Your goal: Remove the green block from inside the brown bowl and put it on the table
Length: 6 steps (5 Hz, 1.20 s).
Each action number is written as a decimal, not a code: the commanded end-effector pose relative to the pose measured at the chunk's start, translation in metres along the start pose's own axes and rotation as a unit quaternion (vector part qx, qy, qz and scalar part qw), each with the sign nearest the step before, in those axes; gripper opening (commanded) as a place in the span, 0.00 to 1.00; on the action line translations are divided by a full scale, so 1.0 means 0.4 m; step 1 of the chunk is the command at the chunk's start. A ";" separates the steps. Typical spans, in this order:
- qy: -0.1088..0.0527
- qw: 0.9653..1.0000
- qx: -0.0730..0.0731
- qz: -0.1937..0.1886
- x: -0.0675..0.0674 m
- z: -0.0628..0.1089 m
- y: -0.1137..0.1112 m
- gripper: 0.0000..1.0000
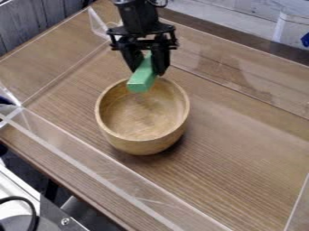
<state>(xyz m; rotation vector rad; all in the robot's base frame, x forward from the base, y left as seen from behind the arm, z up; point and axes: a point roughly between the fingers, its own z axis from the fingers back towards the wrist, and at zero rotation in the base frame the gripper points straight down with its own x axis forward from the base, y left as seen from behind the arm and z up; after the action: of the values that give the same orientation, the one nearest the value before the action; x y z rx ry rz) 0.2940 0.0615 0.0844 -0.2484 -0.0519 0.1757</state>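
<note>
My gripper [145, 61] hangs over the far rim of the brown bowl [144, 126], pointing steeply down, its black fingers shut on the green block [143, 77]. The block is a small bright green bar that dangles tilted from the fingertips, its lower end just above the bowl's back rim. The bowl is a round light-brown wooden one with nothing left inside it. It stands near the middle of the wood-grain table [236, 117].
Low clear plastic walls [85, 167] run along the table's edges, nearest along the front and left. Bare tabletop lies to the right of the bowl and behind it. Dark cables and gear [24, 209] sit off the table at the lower left.
</note>
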 end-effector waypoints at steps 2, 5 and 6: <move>-0.039 0.999 0.015 -0.035 0.039 -0.012 -0.012 0.00; -0.062 0.995 0.050 -0.062 0.016 -0.114 -0.012 0.00; -0.075 0.991 0.042 -0.105 -0.046 -0.125 -0.048 0.00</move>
<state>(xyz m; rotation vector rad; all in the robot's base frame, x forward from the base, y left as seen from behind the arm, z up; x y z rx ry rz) 0.2760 0.0271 0.0298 -0.1516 -0.1766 -0.0055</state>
